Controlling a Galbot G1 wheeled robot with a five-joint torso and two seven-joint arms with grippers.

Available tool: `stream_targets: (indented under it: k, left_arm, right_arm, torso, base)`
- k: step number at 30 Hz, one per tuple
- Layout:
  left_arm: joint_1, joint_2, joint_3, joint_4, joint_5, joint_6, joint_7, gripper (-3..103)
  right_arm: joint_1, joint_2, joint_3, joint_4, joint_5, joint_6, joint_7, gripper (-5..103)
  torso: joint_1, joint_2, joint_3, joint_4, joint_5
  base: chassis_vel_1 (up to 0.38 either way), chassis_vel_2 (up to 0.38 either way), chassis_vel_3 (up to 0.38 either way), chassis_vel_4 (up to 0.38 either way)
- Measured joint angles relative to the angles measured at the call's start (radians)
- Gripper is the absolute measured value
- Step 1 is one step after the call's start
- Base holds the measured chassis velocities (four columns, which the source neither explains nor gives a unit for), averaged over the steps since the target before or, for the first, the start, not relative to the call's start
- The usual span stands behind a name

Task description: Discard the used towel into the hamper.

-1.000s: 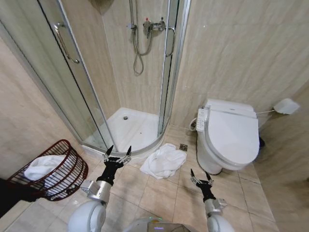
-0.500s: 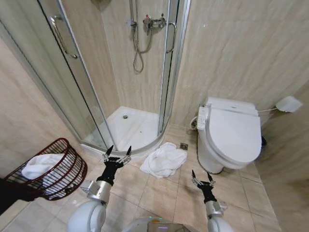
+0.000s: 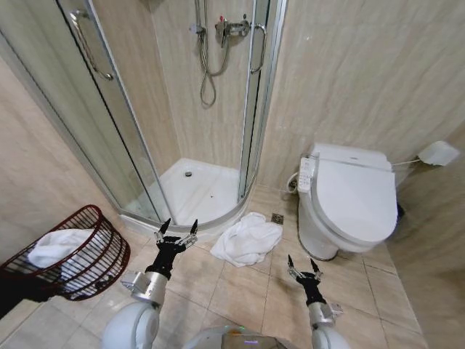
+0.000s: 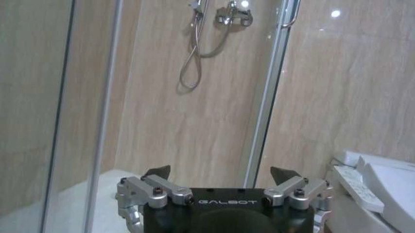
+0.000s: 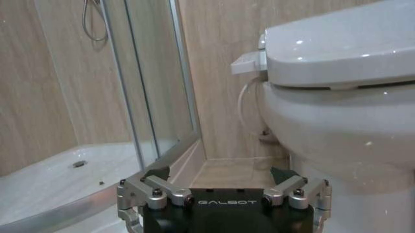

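A crumpled white towel (image 3: 248,239) lies on the tiled floor between the shower tray and the toilet. The hamper (image 3: 102,254), a dark red wire basket, stands tilted at the left with white cloth (image 3: 57,246) inside it. My left gripper (image 3: 176,231) is held up, open and empty, a little left of the towel. My right gripper (image 3: 301,266) is also open and empty, to the right and nearer than the towel. Both sets of fingertips stand spread in the wrist views: the left gripper (image 4: 221,173) and the right gripper (image 5: 220,173).
A glass corner shower (image 3: 195,190) with a white tray stands behind the towel. A white toilet (image 3: 352,203) with its lid closed is at the right, a floor drain (image 3: 276,218) beside it. Tiled walls close in on the left and back.
The whole head view has shifted slightly, so the camera moved: the hamper sits a little farther left and the toilet a little farther right. Both grippers hold the same open pose.
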Motion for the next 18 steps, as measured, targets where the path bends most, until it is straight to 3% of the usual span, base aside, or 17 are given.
stream_targets:
  k: [18]
  left_arm:
    - [0.000,0.000,0.000,0.000,0.000,0.000,0.000,100]
  right_arm:
    - [-0.011,-0.002,0.002,0.008,0.001,-0.007,-0.020,100]
  torso:
    - [-0.025,-0.068,-0.043,0.0000,0.0000]
  base:
    - [0.000,0.000,0.000,0.000]
